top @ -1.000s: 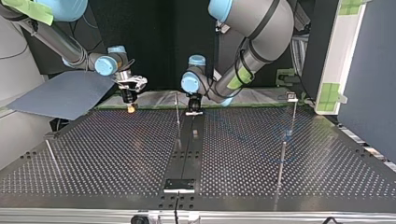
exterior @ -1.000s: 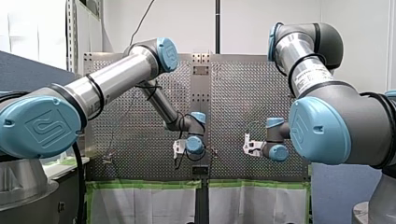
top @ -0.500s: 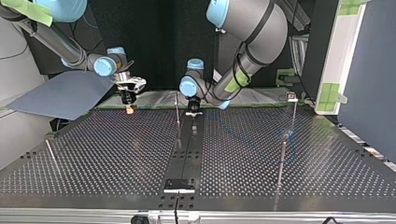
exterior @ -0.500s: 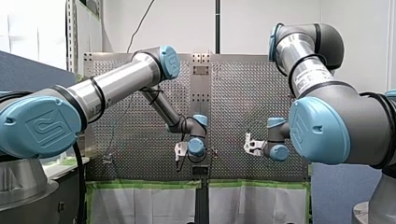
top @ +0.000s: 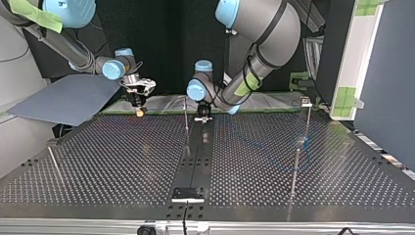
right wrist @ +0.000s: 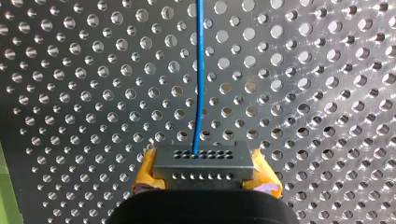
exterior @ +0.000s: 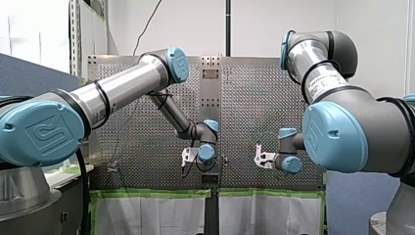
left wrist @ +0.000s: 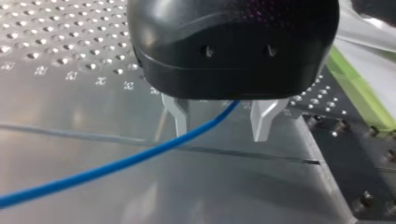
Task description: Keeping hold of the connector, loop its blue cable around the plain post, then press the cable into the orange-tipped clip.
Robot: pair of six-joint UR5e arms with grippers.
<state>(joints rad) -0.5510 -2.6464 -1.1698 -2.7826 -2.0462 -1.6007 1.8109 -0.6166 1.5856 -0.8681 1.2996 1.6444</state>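
In the right wrist view my right gripper [right wrist: 208,179] is shut, its yellow pads [right wrist: 148,172] clamping a black connector [right wrist: 204,162]. The blue cable [right wrist: 200,74] runs straight away from it over the perforated plate. My left gripper [left wrist: 219,128] is open: its metal fingers [left wrist: 179,116] stand apart and the blue cable [left wrist: 140,156] passes loosely between them. In the top view my right gripper [top: 139,108] hangs at the back left and my left gripper [top: 203,116] at the back middle, beside a thin post [top: 186,122]. A faint blue cable [top: 299,142] curves near another post [top: 295,169].
A post with a small clip on top [top: 306,110] stands at the top view's back right and a leaning rod [top: 54,164] at its left. A black strip [top: 195,161] runs down the table's middle. A grey sheet [top: 68,100] lies off the back left edge.
My left gripper's fingers have opened off the cable, and that arm has shifted slightly. My right gripper, still on the connector, has sunk a little in the front view.
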